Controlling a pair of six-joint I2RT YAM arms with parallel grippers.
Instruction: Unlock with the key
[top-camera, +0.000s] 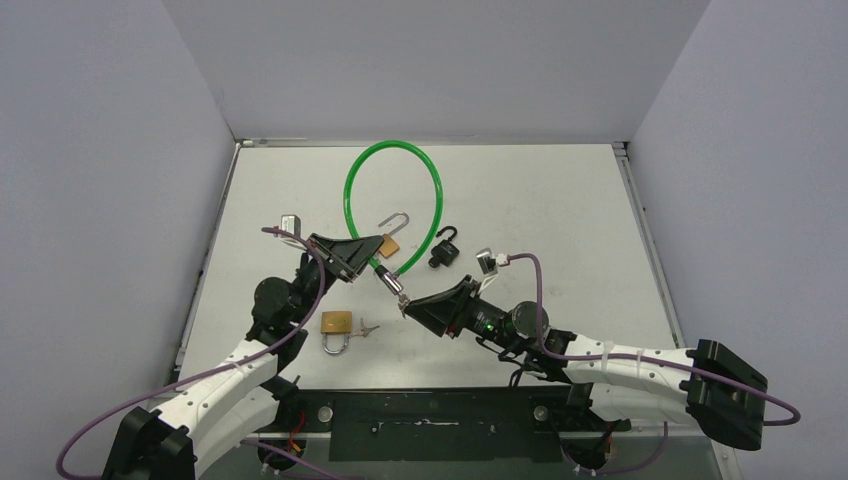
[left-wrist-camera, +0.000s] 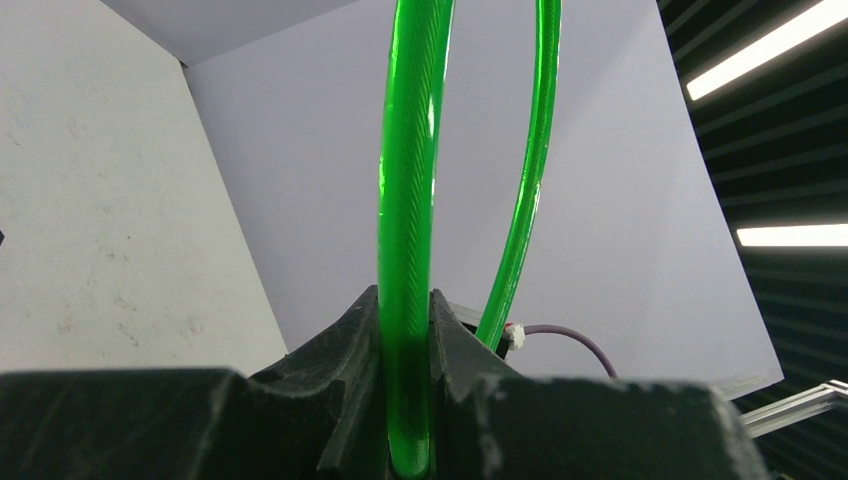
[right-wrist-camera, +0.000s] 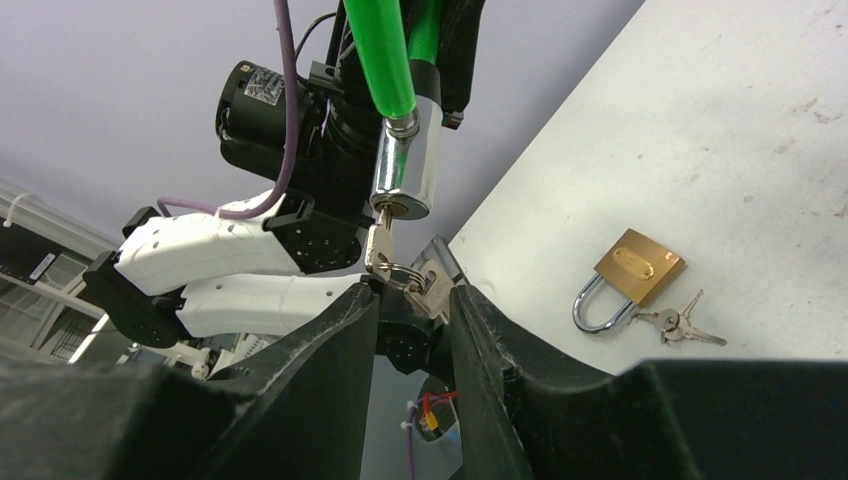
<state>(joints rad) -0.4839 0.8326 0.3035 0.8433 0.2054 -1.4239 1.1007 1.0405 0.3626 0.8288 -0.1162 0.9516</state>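
The left gripper (top-camera: 376, 245) had its jaws closed narrowly on the green cable lock (top-camera: 352, 185) above the bench (top-camera: 560, 200), while the right gripper (top-camera: 408, 304) had the key (right-wrist-camera: 378, 245) between part-open jaws. Only the right wrist view showed the key's tip in the chrome cylinder (right-wrist-camera: 408, 150); the left wrist view showed only cable.

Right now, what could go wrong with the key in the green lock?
The key looks only partly in the chrome barrel, so it might slip out when twisted. The right gripper seems to be part open near the ring, with no hold yet. The cable could swivel in the left gripper.
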